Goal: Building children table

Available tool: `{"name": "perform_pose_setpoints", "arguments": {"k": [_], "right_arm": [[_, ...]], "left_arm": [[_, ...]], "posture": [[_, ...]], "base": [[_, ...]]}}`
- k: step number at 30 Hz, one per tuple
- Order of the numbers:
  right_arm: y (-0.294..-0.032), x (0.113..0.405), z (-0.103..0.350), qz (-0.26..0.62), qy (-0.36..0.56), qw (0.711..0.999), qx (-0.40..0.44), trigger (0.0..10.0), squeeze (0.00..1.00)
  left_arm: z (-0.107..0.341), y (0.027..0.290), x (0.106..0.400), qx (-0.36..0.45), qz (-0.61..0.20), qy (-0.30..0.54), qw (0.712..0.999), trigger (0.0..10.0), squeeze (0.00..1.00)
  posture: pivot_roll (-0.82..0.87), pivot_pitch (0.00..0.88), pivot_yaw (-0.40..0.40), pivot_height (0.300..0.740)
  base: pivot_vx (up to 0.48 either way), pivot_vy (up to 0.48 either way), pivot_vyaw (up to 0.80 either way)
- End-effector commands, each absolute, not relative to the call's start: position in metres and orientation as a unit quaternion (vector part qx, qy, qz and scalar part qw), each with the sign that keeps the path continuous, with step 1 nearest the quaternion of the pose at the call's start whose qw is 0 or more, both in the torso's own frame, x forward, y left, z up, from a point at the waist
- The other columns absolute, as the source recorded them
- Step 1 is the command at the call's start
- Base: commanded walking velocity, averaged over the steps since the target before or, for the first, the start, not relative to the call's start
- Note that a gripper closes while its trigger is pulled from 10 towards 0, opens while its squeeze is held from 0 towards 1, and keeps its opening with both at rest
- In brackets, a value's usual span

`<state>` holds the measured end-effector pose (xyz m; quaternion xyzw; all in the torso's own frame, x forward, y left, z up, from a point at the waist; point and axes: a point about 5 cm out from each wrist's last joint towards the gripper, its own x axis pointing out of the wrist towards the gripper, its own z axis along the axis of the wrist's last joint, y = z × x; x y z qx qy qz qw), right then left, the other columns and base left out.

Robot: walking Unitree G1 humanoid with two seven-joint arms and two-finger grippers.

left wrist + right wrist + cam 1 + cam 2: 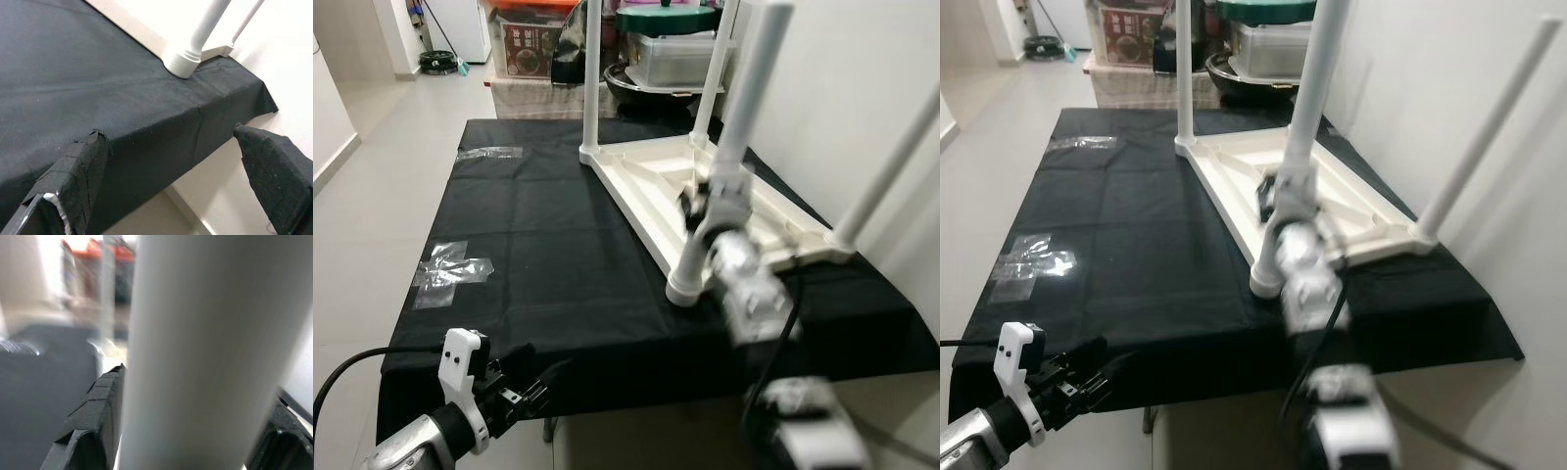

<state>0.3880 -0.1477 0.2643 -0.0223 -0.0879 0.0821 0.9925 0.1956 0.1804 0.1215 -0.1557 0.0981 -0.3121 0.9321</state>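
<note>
here, a black cloth (558,245) covers the work surface, and the upturned white table top (724,211) lies on the cloth's far right part, legs pointing up. the near leg (729,157) stands at the top's near corner — the right gripper (705,208) is clamped around it, a finger (93,421) on either side. the left gripper (524,397) hovers at the cloth's near edge, fingers (78,171) spread apart, holding nothing.

Both eye views look forward and down from the head over the black-draped table (558,245), sharing the upturned white children's table (1332,196). The left wrist camera looks along its fingers (78,171) at the near table edge. The right wrist camera sits tight against a white leg (205,352).
</note>
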Motion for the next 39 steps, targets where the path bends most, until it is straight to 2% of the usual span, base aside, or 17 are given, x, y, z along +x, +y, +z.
{"name": "perform_pose_setpoints", "arguments": {"k": [1, 5, 9, 11, 16, 17, 18, 19, 21, 22, 24, 26, 28, 33, 36, 37, 39], "right_arm": [[-0.141, 0.381, 0.263, 0.231, -0.091, 0.969, -0.017, 10.0, 0.0], [-0.146, 0.376, 0.265, 0.332, -0.098, 0.937, -0.043, 10.0, 0.0], [-0.145, 0.381, 0.257, 0.358, -0.081, 0.929, -0.046, 10.0, 0.0], [-0.116, 0.384, 0.236, 0.45, -0.045, 0.89, -0.066, 10.0, 0.0], [-0.091, 0.382, 0.225, 0.503, -0.03, 0.861, -0.072, 10.0, 0.0], [-0.081, 0.381, 0.223, 0.516, -0.027, 0.854, -0.062, 6.8, 0.0], [-0.081, 0.381, 0.223, 0.516, -0.027, 0.854, -0.062, 6.8, 0.0], [-0.067, 0.383, 0.22, 0.501, -0.023, 0.864, -0.042, 0.0, 0.0], [-0.067, 0.383, 0.22, 0.501, -0.023, 0.864, -0.042, 0.0, 0.0], [-0.074, 0.397, 0.211, 0.357, -0.004, 0.931, -0.075, 0.0, 0.0], [-0.092, 0.406, 0.203, 0.205, 0.021, 0.975, -0.081, 0.0, 0.0], [-0.101, 0.409, 0.2, 0.145, 0.038, 0.986, -0.072, 0.0, 0.0], [-0.138, 0.405, 0.18, -0.049, 0.064, 0.996, -0.048, 0.0, 0.0], [-0.151, 0.382, 0.159, -0.151, 0.059, 0.986, -0.032, 0.0, 0.0], [-0.116, 0.347, 0.161, -0.102, 0.037, 0.994, -0.026, 0.0, 0.0], [-0.104, 0.342, 0.171, -0.07, 0.012, 0.997, -0.02, 10.0, 0.0], [-0.095, 0.341, 0.179, -0.038, -0.012, 0.999, -0.018, 10.0, 0.0]], "left_arm": [[0.121, 0.179, 0.193, -0.15, -0.327, 0.107, 0.927, 10.0, 0.0], [0.121, 0.177, 0.194, -0.147, -0.335, 0.108, 0.924, 10.0, 0.0], [0.121, 0.177, 0.196, -0.145, -0.336, 0.108, 0.924, 10.0, 0.0], [0.124, 0.177, 0.199, -0.144, -0.336, 0.101, 0.925, 10.0, 0.0], [0.125, 0.178, 0.199, -0.143, -0.333, 0.098, 0.927, 10.0, 0.0], [0.126, 0.178, 0.198, -0.143, -0.332, 0.097, 0.927, 10.0, 0.0], [0.126, 0.178, 0.198, -0.143, -0.332, 0.097, 0.927, 10.0, 0.0], [0.126, 0.178, 0.195, -0.143, -0.338, 0.101, 0.925, 10.0, 0.0], [0.126, 0.178, 0.195, -0.143, -0.338, 0.101, 0.925, 10.0, 0.0], [0.126, 0.177, 0.193, -0.143, -0.346, 0.105, 0.921, 10.0, 0.0], [0.125, 0.177, 0.192, -0.144, -0.348, 0.107, 0.92, 10.0, 0.0], [0.125, 0.177, 0.193, -0.144, -0.347, 0.107, 0.92, 10.0, 0.0], [0.123, 0.176, 0.192, -0.145, -0.348, 0.11, 0.92, 10.0, 0.0], [0.123, 0.175, 0.192, -0.146, -0.35, 0.111, 0.919, 10.0, 0.0], [0.122, 0.175, 0.192, -0.146, -0.354, 0.113, 0.917, 10.0, 0.0], [0.122, 0.175, 0.192, -0.146, -0.357, 0.114, 0.916, 10.0, 0.0], [0.122, 0.175, 0.193, -0.145, -0.359, 0.114, 0.915, 10.0, 0.0]], "posture": [[0.03, 0.0, -0.093, 0.74], [0.03, 0.0, -0.089, 0.74], [0.04, 0.0, -0.095, 0.74], [0.07, 0.0, -0.107, 0.74], [0.07, 0.0, -0.111, 0.74], [0.08, 0.0, -0.113, 0.74], [0.08, 0.0, -0.113, 0.74], [0.08, 0.0, -0.111, 0.74], [0.08, 0.0, -0.111, 0.74], [0.07, 0.0, -0.109, 0.74], [0.07, 0.0, -0.107, 0.74], [0.07, 0.0, -0.107, 0.74], [0.06, 0.0, -0.103, 0.74], [0.05, 0.0, -0.1, 0.74], [0.03, 0.0, -0.088, 0.74], [0.02, 0.0, -0.085, 0.74], [0.02, 0.0, -0.083, 0.74]], "base": [[0.0, 0.0, 0.0], [0.0, 0.0, 0.0], [0.0, 0.0, 0.0], [0.0, 0.0, 0.0], [0.0, 0.0, 0.0], [0.0, 0.0, 0.0], [0.0, 0.0, 0.0], [0.0, 0.0, 0.0], [0.0, 0.0, 0.0], [0.0, 0.0, 0.0], [0.0, 0.0, 0.0], [0.0, 0.0, 0.0], [0.0, 0.0, 0.0], [0.0, 0.0, 0.0], [0.0, 0.0, 0.0], [0.0, 0.0, 0.0], [0.0, 0.0, 0.0]]}}
